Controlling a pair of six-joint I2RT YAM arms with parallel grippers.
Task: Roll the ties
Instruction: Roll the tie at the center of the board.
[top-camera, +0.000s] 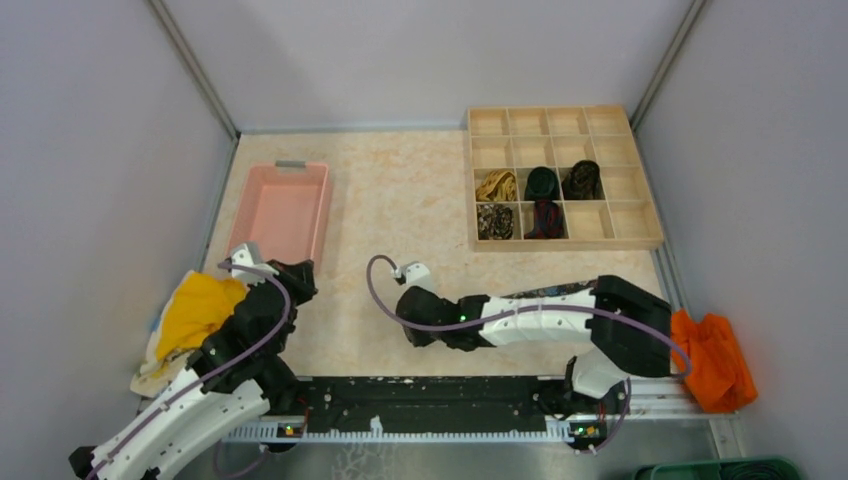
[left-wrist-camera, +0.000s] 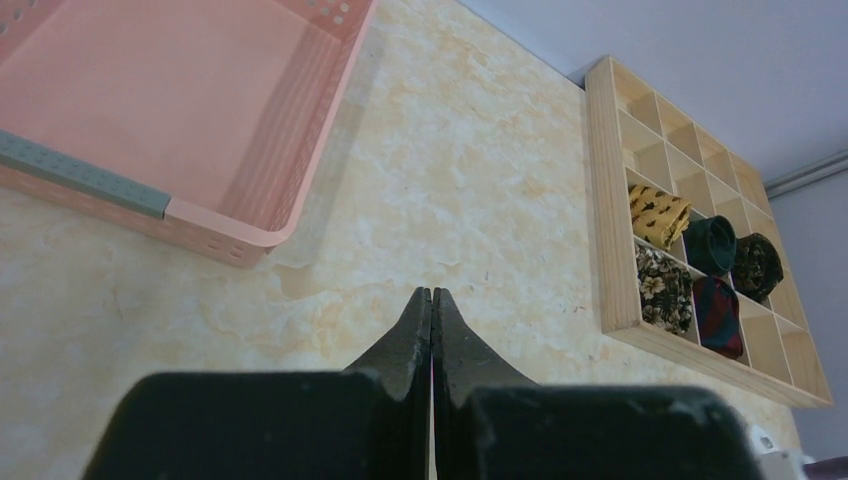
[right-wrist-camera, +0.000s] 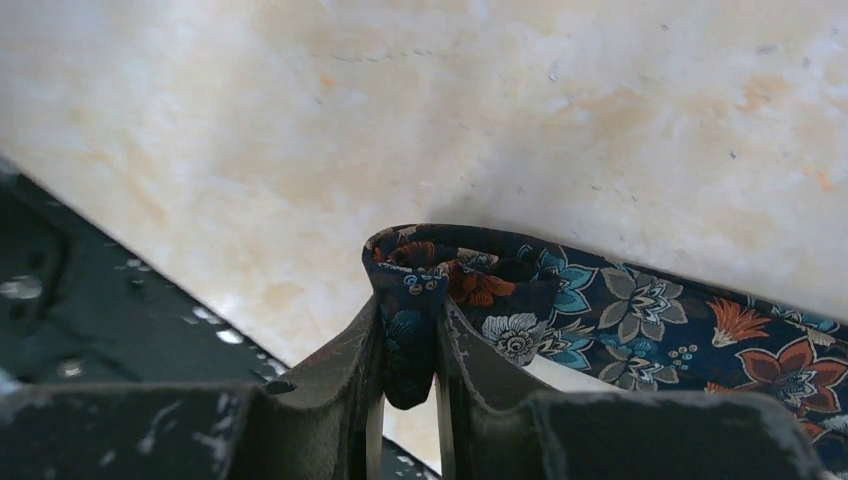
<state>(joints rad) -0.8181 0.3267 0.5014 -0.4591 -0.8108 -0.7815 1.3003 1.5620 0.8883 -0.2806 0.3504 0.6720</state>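
1. Right tool (right-wrist-camera: 408, 322): clenched on the floral tie (right-wrist-camera: 620, 310). The folded end of the tie is pinched between the two fingers. The rest of the strip lies flat on the table (top-camera: 400, 200) and runs off to the right in the right wrist view.
2. Left tool (left-wrist-camera: 432, 300): fully clenched, fingers touching, grasping nothing. It hangs above the table near the pink basket (top-camera: 322, 210).
3. Rolled ties (top-camera: 542, 183): five coils sit in the wooden tray (top-camera: 563, 241), one per compartment. Three are in the second row from the near edge and two are in the near row, at its left.
4. A yellow cloth (top-camera: 198, 310) lies beside the left arm. An orange cloth (top-camera: 715, 355) lies at the right edge.
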